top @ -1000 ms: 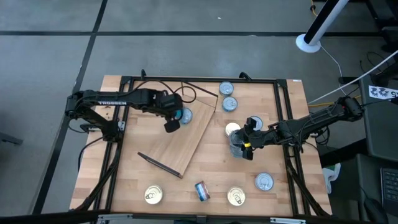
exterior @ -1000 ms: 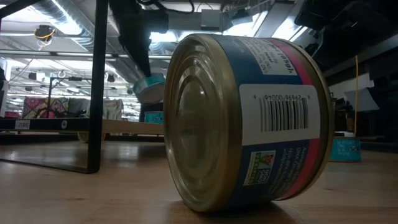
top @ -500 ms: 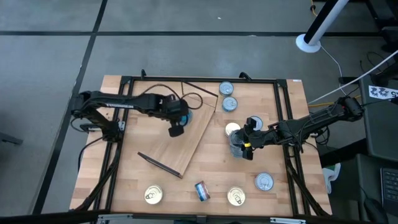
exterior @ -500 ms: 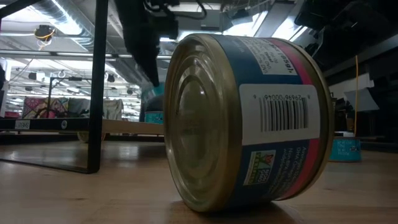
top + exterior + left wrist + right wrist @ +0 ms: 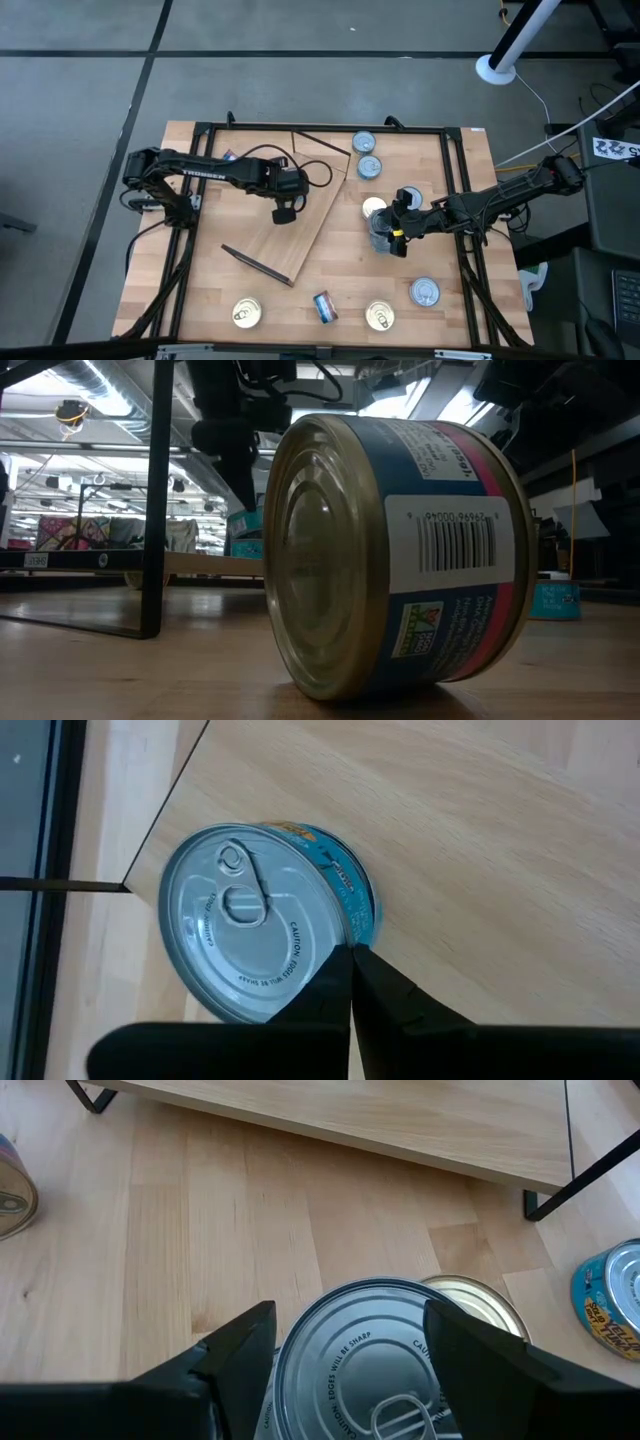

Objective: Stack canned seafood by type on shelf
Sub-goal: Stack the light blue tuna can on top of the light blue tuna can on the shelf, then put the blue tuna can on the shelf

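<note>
A slatted wooden tabletop (image 5: 210, 290) seen from above, a pale plywood shelf (image 5: 300, 225) standing over it on black metal legs at an angle. At left, the left pincer (image 5: 283, 212) hovers over the shelf with its fingers pressed together, holding nothing; its wrist view shows a silver-topped can (image 5: 262, 936) with a blue label and pull tab sitting at the shelf's edge. Along the near edge – a gold-lidded can (image 5: 245, 313), a blue-and-red can on its side (image 5: 323, 306), another gold-lidded can (image 5: 379, 316). At right, the right pincer (image 5: 392, 235) straddles a silver-topped can (image 5: 375, 1360), fingers spread wide to either side of it.
</note>
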Controlling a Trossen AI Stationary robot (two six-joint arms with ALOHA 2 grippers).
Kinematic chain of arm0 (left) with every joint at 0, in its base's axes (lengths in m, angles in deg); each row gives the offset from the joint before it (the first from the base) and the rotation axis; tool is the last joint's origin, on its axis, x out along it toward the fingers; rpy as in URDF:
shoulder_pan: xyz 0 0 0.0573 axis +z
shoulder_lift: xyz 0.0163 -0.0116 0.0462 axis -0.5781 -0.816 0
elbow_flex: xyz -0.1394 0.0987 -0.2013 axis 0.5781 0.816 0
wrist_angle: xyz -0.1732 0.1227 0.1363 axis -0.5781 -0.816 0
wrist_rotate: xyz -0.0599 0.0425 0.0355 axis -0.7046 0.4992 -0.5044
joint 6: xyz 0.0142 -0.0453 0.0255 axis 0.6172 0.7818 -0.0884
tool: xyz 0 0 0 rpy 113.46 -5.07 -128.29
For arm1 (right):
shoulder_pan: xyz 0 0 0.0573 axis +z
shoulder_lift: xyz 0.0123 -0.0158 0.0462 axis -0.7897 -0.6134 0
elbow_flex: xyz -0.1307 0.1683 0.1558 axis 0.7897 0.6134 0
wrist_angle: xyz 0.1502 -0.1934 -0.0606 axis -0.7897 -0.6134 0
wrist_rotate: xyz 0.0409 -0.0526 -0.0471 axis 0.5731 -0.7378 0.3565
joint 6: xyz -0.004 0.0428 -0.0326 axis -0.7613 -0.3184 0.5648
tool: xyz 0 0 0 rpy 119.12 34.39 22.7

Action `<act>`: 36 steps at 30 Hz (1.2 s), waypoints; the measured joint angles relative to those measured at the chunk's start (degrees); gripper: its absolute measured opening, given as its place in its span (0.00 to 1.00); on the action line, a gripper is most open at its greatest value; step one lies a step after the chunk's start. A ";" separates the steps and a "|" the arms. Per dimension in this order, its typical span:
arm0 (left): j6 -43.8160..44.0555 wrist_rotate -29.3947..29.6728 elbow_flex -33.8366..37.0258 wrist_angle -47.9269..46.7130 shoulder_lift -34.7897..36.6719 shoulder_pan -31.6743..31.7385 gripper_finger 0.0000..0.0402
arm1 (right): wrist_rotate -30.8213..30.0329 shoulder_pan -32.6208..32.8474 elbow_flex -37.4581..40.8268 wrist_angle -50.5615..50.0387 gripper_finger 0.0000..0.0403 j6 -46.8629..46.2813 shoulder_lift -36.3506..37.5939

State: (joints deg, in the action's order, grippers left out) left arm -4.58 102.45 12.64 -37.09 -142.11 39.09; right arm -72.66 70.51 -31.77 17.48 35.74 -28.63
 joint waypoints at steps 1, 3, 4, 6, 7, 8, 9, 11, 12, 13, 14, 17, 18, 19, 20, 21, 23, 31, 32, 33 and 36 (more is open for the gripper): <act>-0.35 0.00 0.00 0.00 0.00 0.00 0.01 | 0.00 0.00 0.00 -0.02 0.63 -0.02 0.00; -1.34 -0.01 0.00 0.01 0.00 0.00 0.02 | 0.00 0.01 0.00 -0.01 0.63 -0.01 0.00; -1.50 -0.02 0.00 0.02 0.00 0.00 0.03 | 0.00 0.01 0.00 -0.02 0.63 -0.01 0.00; -1.40 -0.06 0.00 -0.02 0.00 0.00 0.06 | 0.00 0.02 0.00 -0.02 0.63 -0.01 0.00; -1.10 -0.04 0.00 -0.02 0.00 0.00 0.09 | 0.00 0.01 0.00 -0.02 0.63 -0.02 0.00; -1.06 -0.04 0.00 0.00 0.00 0.00 0.11 | 0.00 0.01 0.00 -0.02 0.63 -0.02 0.00; -1.06 -0.04 0.00 -0.02 0.00 0.00 0.14 | 0.00 0.01 0.00 -0.02 0.63 0.00 0.00; -1.04 -0.04 0.00 -0.02 0.00 0.00 0.19 | 0.00 0.01 0.00 -0.02 0.63 -0.01 0.00; -1.03 -0.04 0.01 -0.02 0.00 0.00 0.22 | 0.00 0.02 0.00 -0.02 0.63 0.00 0.00; -1.03 -0.04 0.02 -0.02 0.00 0.00 0.25 | 0.00 0.01 0.00 -0.04 0.63 -0.02 0.00; -1.02 -0.04 0.02 -0.02 0.00 0.00 0.27 | 0.00 0.00 0.00 -0.04 0.63 -0.02 0.00; -1.24 -0.04 0.02 -0.02 0.00 0.00 0.33 | 0.00 0.00 0.00 -0.04 0.63 -0.01 0.00; -1.76 -0.04 0.02 -0.04 0.00 0.00 0.35 | 0.00 0.00 0.00 -0.04 0.63 -0.02 0.00; -2.53 -0.04 0.02 -0.04 0.00 0.00 0.36 | 0.00 0.01 0.00 -0.04 0.63 -0.02 0.00; -3.29 -0.07 0.04 -0.07 0.00 0.00 0.38 | -0.01 0.00 0.00 -0.04 0.63 -0.01 0.00; -4.13 -0.07 0.04 -0.08 0.00 -0.01 0.40 | 0.00 0.02 0.00 -0.04 0.63 0.00 0.00; -5.44 -0.07 0.04 -0.14 0.00 -0.13 0.43 | 0.00 0.01 0.00 -0.04 0.63 0.00 0.00; -6.97 -0.07 0.07 -0.26 0.00 -0.13 0.60 | 0.00 0.00 0.00 -0.04 0.63 0.00 0.00; -7.00 -0.06 0.07 -0.26 0.00 -0.13 0.62 | -0.01 0.01 0.00 -0.04 0.63 0.00 0.00; -7.00 -0.07 0.07 -0.26 0.00 -0.13 0.64 | 0.00 0.02 0.00 -0.04 0.63 -0.01 0.00; -6.98 -0.07 0.07 -0.26 0.00 -0.13 0.70 | 0.00 0.01 0.00 -0.04 0.63 -0.01 0.00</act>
State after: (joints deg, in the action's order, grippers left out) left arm -11.57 102.39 12.70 -37.36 -142.11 38.96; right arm -72.66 70.52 -31.77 17.44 35.73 -28.63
